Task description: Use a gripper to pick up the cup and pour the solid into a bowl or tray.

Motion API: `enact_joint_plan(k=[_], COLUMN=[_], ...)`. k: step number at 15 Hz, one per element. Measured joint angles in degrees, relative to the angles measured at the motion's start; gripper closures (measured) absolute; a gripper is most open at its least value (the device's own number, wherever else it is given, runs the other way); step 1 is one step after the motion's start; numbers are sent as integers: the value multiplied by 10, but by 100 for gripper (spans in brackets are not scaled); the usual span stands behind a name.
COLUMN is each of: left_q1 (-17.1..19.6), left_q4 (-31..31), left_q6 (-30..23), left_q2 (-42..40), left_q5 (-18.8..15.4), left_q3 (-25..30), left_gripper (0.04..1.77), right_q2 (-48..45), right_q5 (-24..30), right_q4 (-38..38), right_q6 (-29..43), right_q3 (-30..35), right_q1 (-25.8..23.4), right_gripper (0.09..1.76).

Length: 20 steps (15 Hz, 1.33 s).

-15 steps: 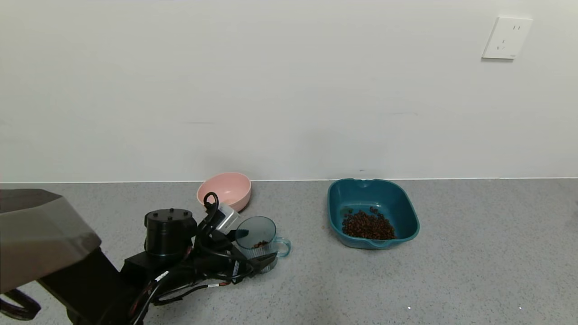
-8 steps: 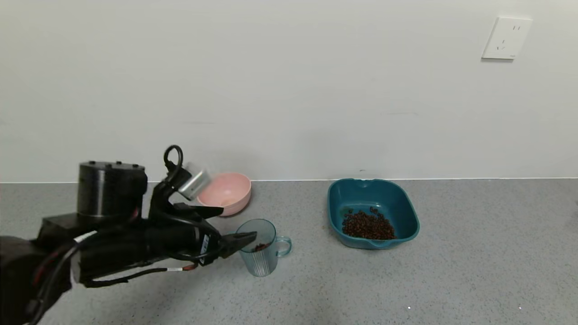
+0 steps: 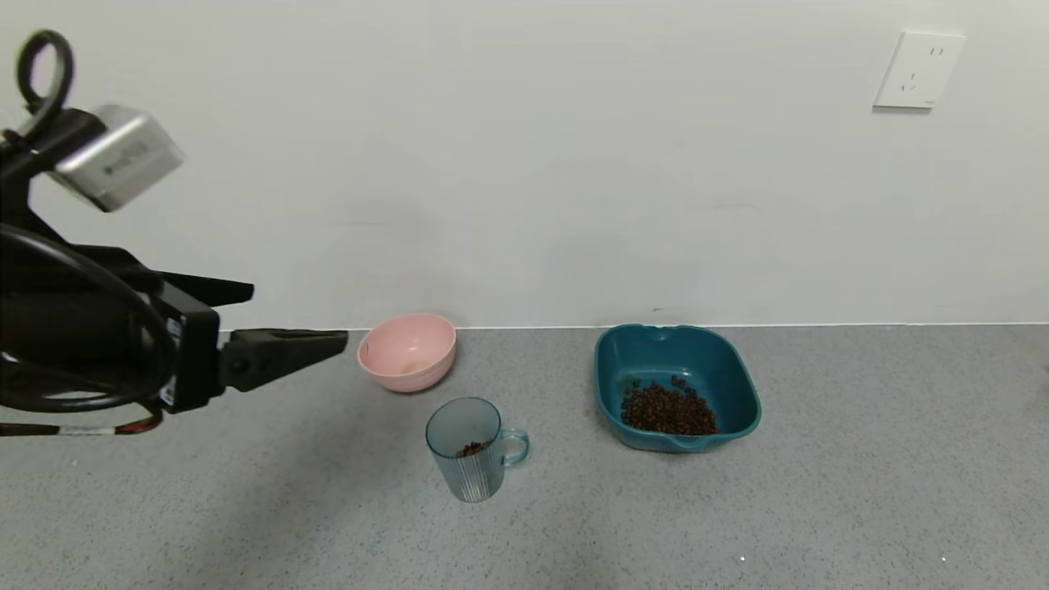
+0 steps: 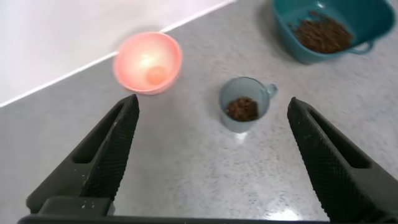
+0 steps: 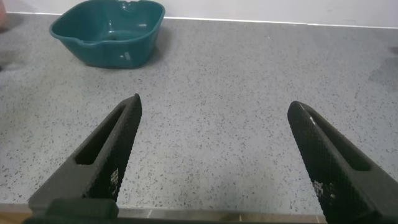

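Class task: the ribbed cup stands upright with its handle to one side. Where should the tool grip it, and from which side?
Probably grip the cup across its ribbed body below the rim, coming level from the robot's left with the open left tool. The handle points right, toward the tray, so the left side is free.

cup (image 3: 474, 447) sits mid counter (image 3: 860, 459), some beans (image 3: 473, 447) in it. bowl (image 3: 407, 351) behind it by the back edge, tray (image 3: 677, 385) with more beans off to the right.
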Motion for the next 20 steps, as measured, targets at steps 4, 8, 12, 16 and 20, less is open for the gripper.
enact_joint_plan(k=[4,8,12,16,20], left_q1=[2,8,27,84,139], left_q4=[48,117,195,251,255], left_q6=[-1,-3,-9,-12,-12], left_q2=[-68,-170,-278,-380,-458], left_q5=[40,58,83,91,95], left_q3=[-16,-16,-6,-2,12], left_gripper=[10,10,10,9,9], right_q2=[0,0,0,0,0], right_q5=[0,0,0,0,0], right_q4=[0,0,0,0,0], right_q6=[0,0,0,0,0], right_q3=[0,0,0,0,0], right_q1=[0,0,0,0,0], right_gripper=[14,14,14,14,14])
